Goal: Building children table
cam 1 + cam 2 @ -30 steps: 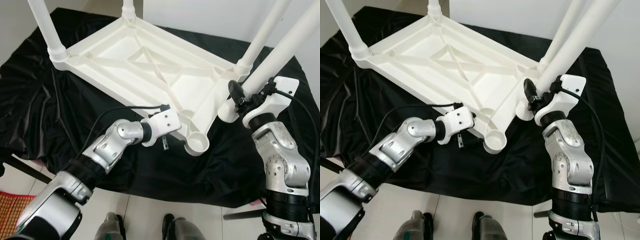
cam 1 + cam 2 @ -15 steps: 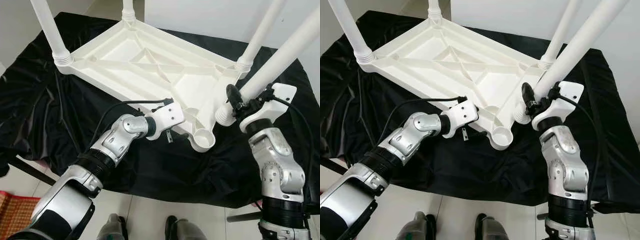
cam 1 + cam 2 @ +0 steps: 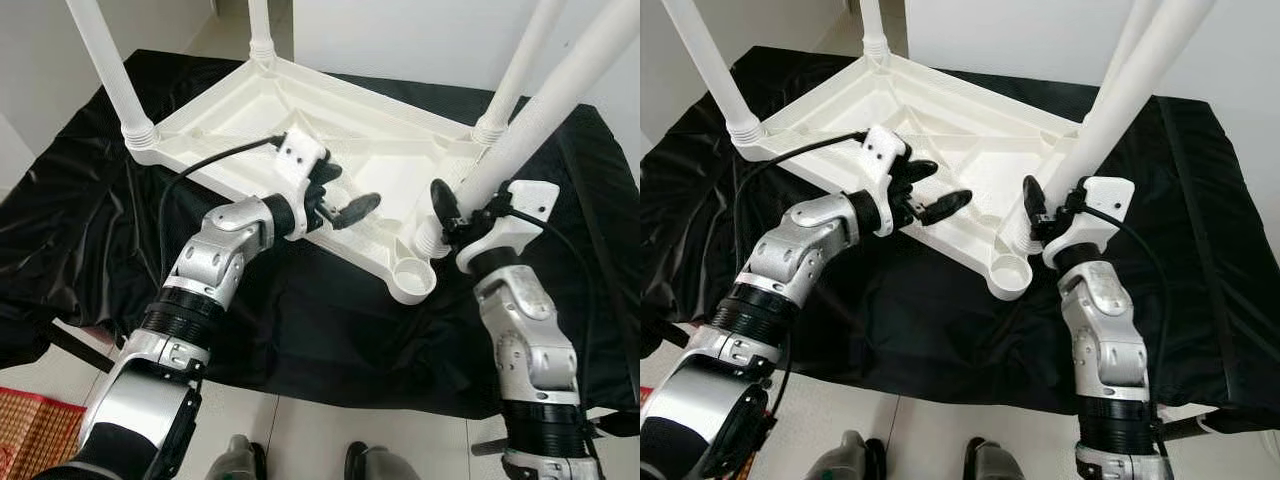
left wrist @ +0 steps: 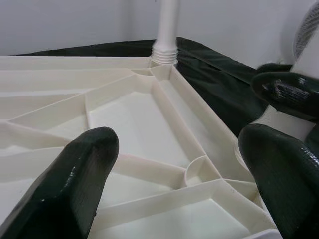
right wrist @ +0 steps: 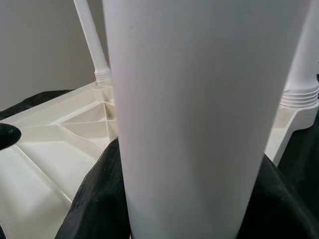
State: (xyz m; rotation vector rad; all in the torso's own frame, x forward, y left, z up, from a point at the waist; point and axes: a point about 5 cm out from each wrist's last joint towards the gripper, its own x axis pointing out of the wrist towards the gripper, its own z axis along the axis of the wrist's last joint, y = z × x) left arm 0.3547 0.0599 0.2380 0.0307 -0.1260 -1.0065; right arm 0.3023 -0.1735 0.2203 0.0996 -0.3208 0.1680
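1. The white plastic table (image 3: 300,120) lies upside down on a bench draped in a black cloth (image 3: 80,220), its ribbed underside facing up and its long axis running from the bench's far left corner toward the near right.
2. Three legs stand upright in corner sockets: one at the left corner (image 3: 110,70), one at the far corner (image 3: 260,25), one at the right corner (image 3: 515,70).
3. The near-corner socket (image 3: 412,278), a round open cup, holds nothing.
4. The fourth leg (image 3: 545,115) is tilted, its ridged lower end just beside the table's edge near that empty socket, its upper end leaning up and to the right.
5. The right gripper (image 3: 455,205) has its fingers closed around the fourth leg close to its lower end; in the right wrist view the leg (image 5: 199,114) stands between the black fingers.
6. The left gripper (image 3: 340,195) hovers over the table's underside near its front edge, fingers (image 4: 75,184) spread apart and holding nothing.
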